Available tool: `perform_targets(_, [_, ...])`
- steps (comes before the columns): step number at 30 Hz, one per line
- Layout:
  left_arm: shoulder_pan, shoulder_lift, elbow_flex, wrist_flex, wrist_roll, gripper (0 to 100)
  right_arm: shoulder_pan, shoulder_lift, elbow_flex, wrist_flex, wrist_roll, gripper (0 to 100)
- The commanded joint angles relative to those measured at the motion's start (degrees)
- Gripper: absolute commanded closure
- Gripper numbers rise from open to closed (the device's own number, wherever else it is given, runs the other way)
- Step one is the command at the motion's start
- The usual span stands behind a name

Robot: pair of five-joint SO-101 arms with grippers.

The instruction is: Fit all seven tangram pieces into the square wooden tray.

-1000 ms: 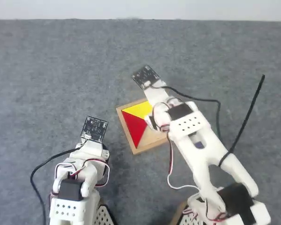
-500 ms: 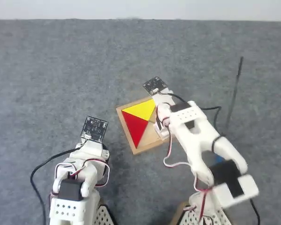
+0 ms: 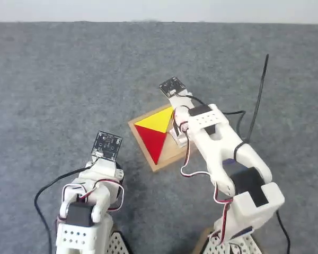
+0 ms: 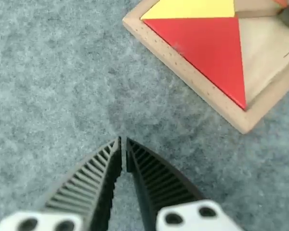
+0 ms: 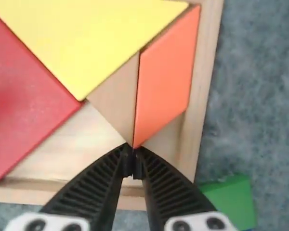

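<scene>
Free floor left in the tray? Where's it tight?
Free: bare wood in the square wooden tray, between red triangle, wood-coloured triangle, orange parallelogram and rim, though the right end effector sits over it. Grey carpet beyond the left end effector is open. Tight: outside the rim by the green block.

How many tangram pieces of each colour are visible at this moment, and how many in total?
Yellow piece: 1
Red piece: 1
Orange piece: 1
Green piece: 1
Blue piece: 1
Wood-coloured piece: 1
Total: at least 6 pieces in sight, four inside the tray and the green and blue ones on the carpet outside it.
</scene>
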Motion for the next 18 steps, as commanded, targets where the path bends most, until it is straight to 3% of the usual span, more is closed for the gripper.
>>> perform_targets(1, [-0.1,-0.9,-0.6,0.2,-0.1,98,0.7,-2.2,-3.2,-0.5,0.5,98.2])
perform_targets(11, [-0.1,-0.9,-0.6,0.2,-0.1,98,2.2,-16.0,3.3,7.3,0.5,97.8])
perform_targets(18, [-0.1,-0.9,-0.6,0.2,-0.1,98,11.5,-21.6,6.2,10.8,0.6,97.7])
